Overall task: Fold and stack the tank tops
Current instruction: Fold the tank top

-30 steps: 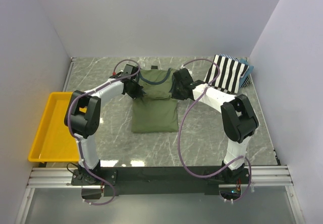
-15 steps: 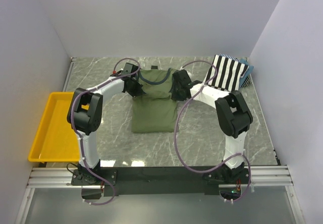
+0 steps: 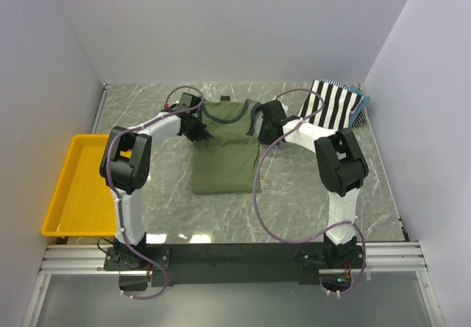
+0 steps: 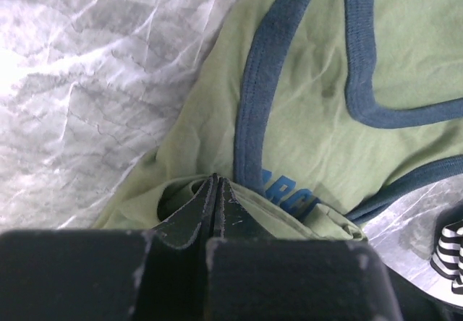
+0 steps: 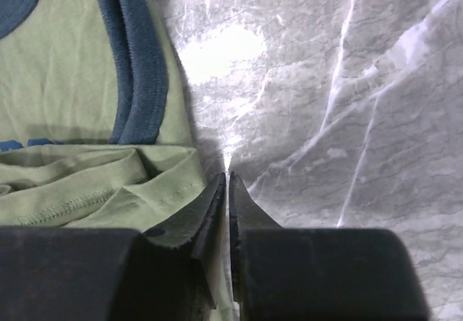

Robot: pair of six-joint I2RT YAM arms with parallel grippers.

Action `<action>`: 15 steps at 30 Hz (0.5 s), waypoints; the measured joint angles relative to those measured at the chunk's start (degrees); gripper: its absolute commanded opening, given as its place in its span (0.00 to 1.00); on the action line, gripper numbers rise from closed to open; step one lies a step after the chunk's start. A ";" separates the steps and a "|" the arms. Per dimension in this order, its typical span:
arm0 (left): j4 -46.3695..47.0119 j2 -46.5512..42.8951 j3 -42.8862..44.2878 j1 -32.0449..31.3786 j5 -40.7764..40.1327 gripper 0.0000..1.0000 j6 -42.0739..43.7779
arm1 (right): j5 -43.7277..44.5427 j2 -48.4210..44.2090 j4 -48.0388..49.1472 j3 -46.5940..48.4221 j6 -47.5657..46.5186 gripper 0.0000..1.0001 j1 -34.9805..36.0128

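At the centre of the table (image 3: 309,194), the green tank top (image 3: 224,161) lies flat with its neckline toward the far wall. A stitched hem is doubled up just below the chest lettering, so at least one fold appears to be in place. The strap end is still spread open.

The left gripper (image 3: 194,128) sits at the left edge of that fold, fingers pressed together. Cloth bunches around the tips, but whether any is caught between them cannot be seen. The right gripper (image 3: 265,124) sits at the right edge, fingers drawn almost together, with grey table showing between them.

The striped tank top (image 3: 335,106) lies well apart, in the far right corner. The yellow tray (image 3: 59,202) stands at the left edge.

Judged status: first garment partly folded. Remaining work is to finish this fold, deal with the striped top, then stack both.
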 measured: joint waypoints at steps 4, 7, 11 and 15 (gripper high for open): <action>1.51 0.09 0.00 0.26 0.26 0.01 1.44 | 0.00 0.00 0.02 0.00 0.02 0.09 -0.13; 4.15 0.09 -0.07 0.57 1.11 0.01 2.78 | 0.02 0.00 0.02 0.00 0.02 0.13 -0.15; 8.46 -0.33 -1.03 1.07 2.69 0.15 4.48 | 0.17 -0.17 0.00 0.00 0.04 0.29 -0.17; 10.40 -2.60 -1.66 1.36 3.56 0.37 6.73 | 0.46 -2.16 -0.20 -0.35 -0.11 0.38 -0.35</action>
